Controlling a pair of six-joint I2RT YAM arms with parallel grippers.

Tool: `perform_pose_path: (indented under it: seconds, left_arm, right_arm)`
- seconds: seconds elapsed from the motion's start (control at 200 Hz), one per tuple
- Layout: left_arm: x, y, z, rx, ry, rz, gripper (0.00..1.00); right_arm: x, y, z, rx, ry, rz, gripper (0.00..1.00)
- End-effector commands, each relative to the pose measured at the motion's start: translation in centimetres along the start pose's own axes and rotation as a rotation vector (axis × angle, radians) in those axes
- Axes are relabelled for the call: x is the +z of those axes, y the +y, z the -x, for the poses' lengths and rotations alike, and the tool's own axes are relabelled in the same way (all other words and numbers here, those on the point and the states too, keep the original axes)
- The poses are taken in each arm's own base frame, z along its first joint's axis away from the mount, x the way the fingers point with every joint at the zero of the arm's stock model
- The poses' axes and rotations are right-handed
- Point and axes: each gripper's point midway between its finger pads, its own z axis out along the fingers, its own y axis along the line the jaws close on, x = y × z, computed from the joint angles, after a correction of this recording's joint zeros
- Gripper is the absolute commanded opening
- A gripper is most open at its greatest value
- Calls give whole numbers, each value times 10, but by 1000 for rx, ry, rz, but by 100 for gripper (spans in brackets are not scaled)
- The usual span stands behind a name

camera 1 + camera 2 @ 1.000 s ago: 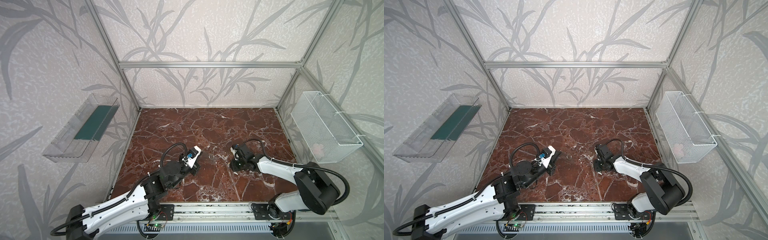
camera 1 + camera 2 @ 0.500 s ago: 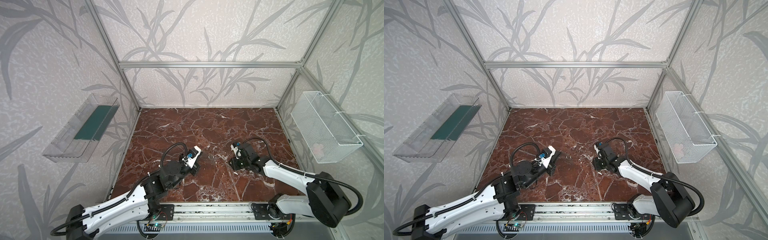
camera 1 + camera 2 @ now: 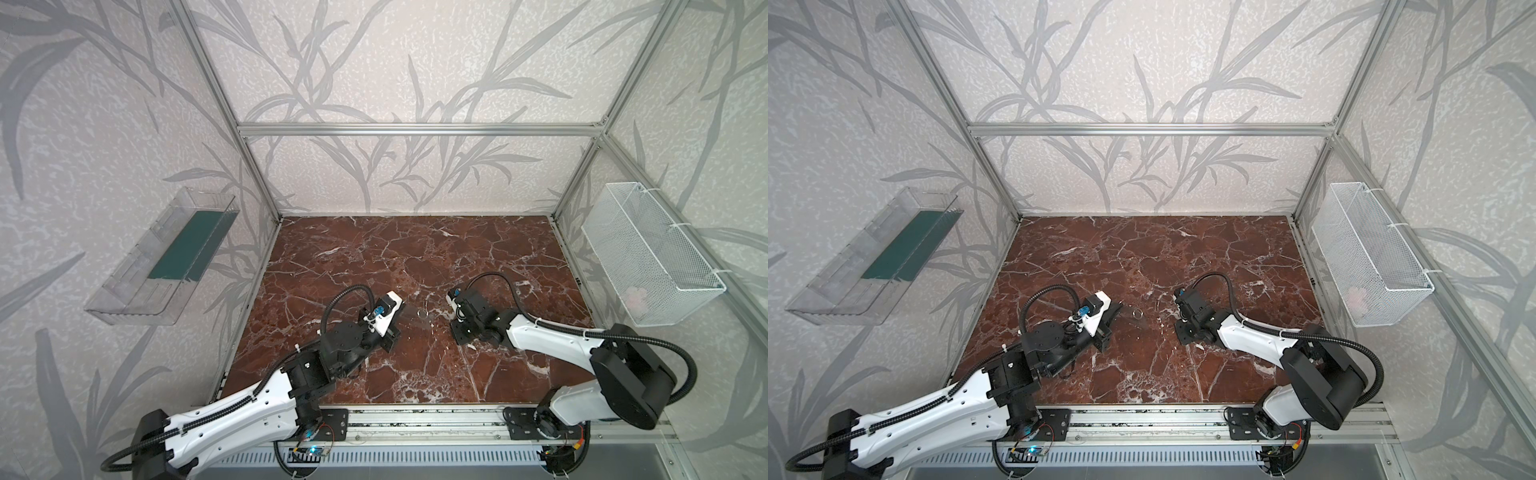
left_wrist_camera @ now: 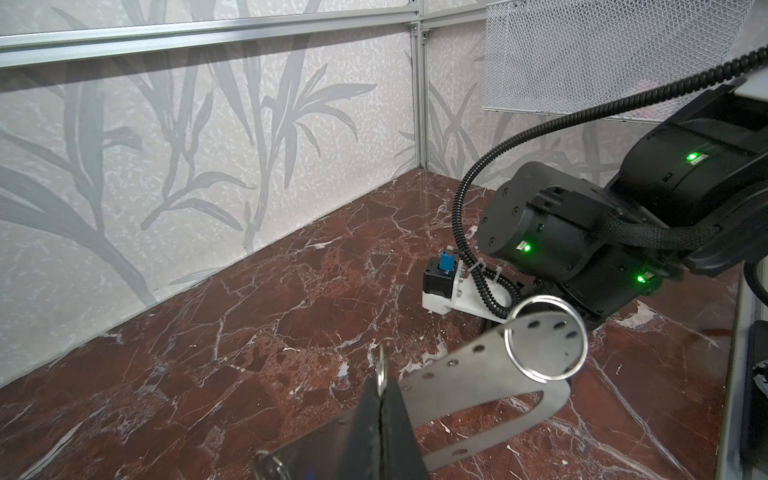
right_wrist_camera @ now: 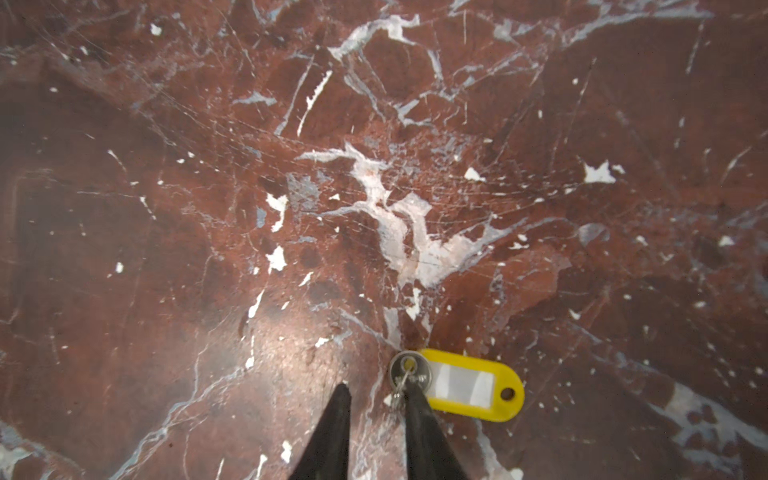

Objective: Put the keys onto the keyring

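The right hand point(image 5: 376, 392), narrowly spread, brackets the metal end of the yellow key point(image 5: 469, 386) at lower centre; its tag's long axis runs rightward. The left hand point(image 4: 381, 399), pressed together, holds the keyring point(image 4: 478, 370).

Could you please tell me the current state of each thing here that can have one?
Yellow key tag: flat on the table, not gripped.
Right tool: open, close beside the tag.
Left tool: shut.
Keyring plate: off the table, at the left tool.
Split ring: on the plate's end.
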Motion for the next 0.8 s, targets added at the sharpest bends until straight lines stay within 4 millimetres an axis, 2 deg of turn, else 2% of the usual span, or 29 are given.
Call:
perform_pose_path:
  seconds: [0.0, 0.58, 0.66, 0.795]
  left_arm:
    - [-3, -1, 11, -19, -33, -11, 0]
    - [-3, -2, 11, -17, -31, -11, 0]
    - [-2, -2, 10, -19, -27, -11, 0]
    - [0, -2, 9, -16, -35, -9, 0]
  right_arm:
    - [1, -9, 3, -7, -2, -69, 25]
    - [7, -8, 2, -21, 6, -74, 17]
    - [8, -8, 2, -22, 10, -76, 13]
    - [6, -10, 2, -26, 8, -84, 0]
